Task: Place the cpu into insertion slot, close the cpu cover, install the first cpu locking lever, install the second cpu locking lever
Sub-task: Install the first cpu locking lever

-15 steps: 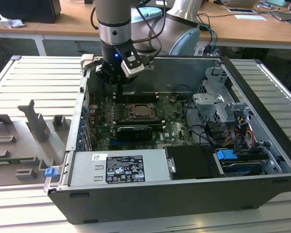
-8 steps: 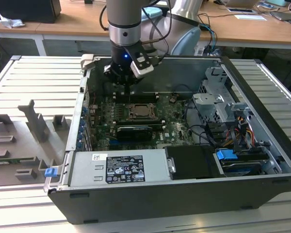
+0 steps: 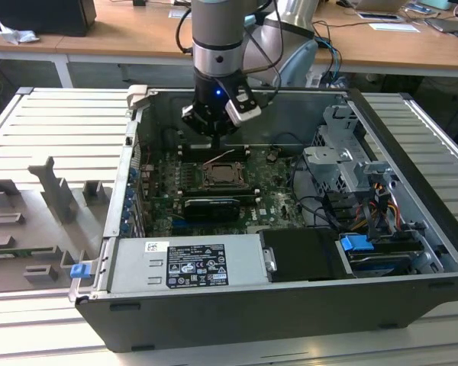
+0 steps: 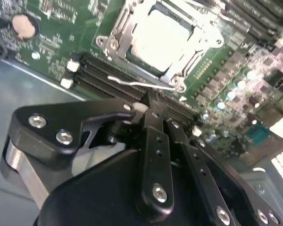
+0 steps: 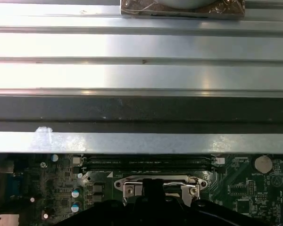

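The cpu [image 4: 162,35] lies flat in its slot on the board [image 4: 52,28]. The cover [image 4: 114,44] looks shut down around it, with the grey top showing through the big window. So the first two jobs look done, and the work in hand seems to be the first lever [image 4: 132,83]. That lever is a thin silver wire. In the second wrist view it stands up from one corner of the cover, with its free end out over the long black memory slots [image 4: 101,75]. It does not look hooked down yet. The gripper [image 4: 150,100] has its two black fingers [image 4: 154,141] pressed together, with no gap at the tips, and nothing shows between them. The tips are just beside the lever, near its middle, but it is hard to tell if they touch it. In the exterior view the gripper [image 3: 216,137] hangs low inside the case [image 3: 290,313], just above one edge of the socket. This step seems to call for a slow, steady push on the wire, down and to the side, so it can catch under its hook. The wire is thin and looks springy, so the tips could slip off onto the memory slots.
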### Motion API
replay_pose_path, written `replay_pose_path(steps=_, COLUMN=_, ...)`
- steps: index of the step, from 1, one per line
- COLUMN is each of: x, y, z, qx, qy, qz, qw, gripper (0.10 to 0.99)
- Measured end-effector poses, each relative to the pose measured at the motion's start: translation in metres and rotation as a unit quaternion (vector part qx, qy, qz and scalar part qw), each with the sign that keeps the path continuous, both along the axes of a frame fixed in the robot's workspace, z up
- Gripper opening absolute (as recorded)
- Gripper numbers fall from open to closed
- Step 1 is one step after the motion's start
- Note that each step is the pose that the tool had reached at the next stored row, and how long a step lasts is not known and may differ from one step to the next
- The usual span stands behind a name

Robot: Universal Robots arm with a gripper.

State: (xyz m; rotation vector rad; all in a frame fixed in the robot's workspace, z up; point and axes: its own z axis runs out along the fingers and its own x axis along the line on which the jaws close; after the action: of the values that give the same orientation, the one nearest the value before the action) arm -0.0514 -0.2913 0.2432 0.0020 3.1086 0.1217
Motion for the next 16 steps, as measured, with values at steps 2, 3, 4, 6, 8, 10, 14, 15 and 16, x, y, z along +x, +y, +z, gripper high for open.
replay_pose_path(steps=2, x=0.0, y=-0.0001, z=-0.0007, qx=0.0103, qy=-0.0001, qz=0.0, qw=0.9999, gripper=0.106)
replay_pose_path(steps=3, x=0.0003, y=0.0, z=-0.0018, qx=0.0121, qy=-0.0003, qz=0.0, qw=0.9999, gripper=0.106)
replay_pose_path(steps=4, x=0.001, y=0.0, z=-0.0029, qx=0.0122, qy=-0.0003, qz=0.0, qw=0.9999, gripper=0.106)
replay_pose_path(steps=6, x=0.0044, y=-0.0001, z=-0.0063, qx=0.012, qy=-0.0001, qz=0.001, qw=0.9999, gripper=0.106)
replay_pose_path(steps=8, x=0.0069, y=0.0002, z=-0.009, qx=0.0121, qy=-0.0001, qz=0.005, qw=0.9999, gripper=0.106)
replay_pose_path(steps=10, x=0.0092, y=0.0012, z=-0.0105, qx=0.012, qy=0.0, qz=0.008, qw=0.9999, gripper=0.106)
replay_pose_path(steps=14, x=0.0107, y=0.003, z=-0.015, qx=0.0122, qy=-0.0001, qz=0.011, qw=0.9999, gripper=0.106)
replay_pose_path(steps=15, x=0.011, y=0.0031, z=-0.0155, qx=0.0121, qy=0.0, qz=0.016, qw=0.9998, gripper=0.106)
replay_pose_path(steps=16, x=0.0115, y=0.0033, z=-0.0159, qx=0.012, qy=0.0, qz=0.021, qw=0.9997, gripper=0.106)
